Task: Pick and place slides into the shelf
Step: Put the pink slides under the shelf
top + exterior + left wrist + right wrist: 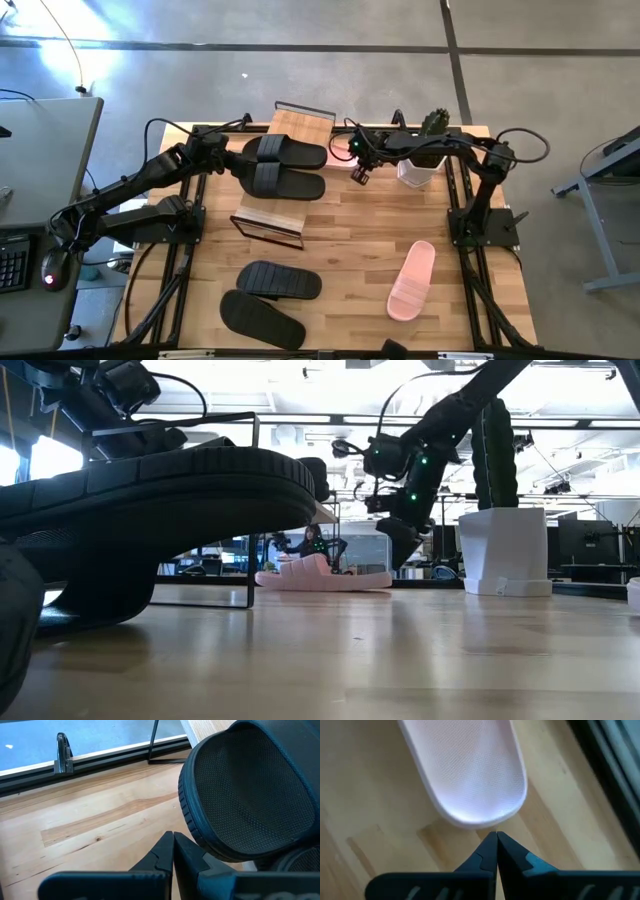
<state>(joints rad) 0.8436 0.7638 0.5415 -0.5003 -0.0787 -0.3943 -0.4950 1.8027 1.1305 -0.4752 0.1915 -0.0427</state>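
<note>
Right gripper [496,851]: fingers pressed together, gripping nothing, poised just off the rounded end of a pink slide [465,770] beside the shelf [290,125], near the white cactus pot [418,170].

Left gripper [173,855]: fingers likewise closed and empty, at the shelf's left side, just beside the end of a black slide [250,790].

Black slides on the shelf [280,165]: two, side by side across the boards. Judged placed.

Black slides on the table [270,298]: two, well in front of the shelf. Outstanding.

Second pink slide [411,280]: on the table, front right of the shelf. Outstanding.

Progress: two of the six slides visible from above are shelved; the pink one beside the shelf appears not yet seated.
</note>
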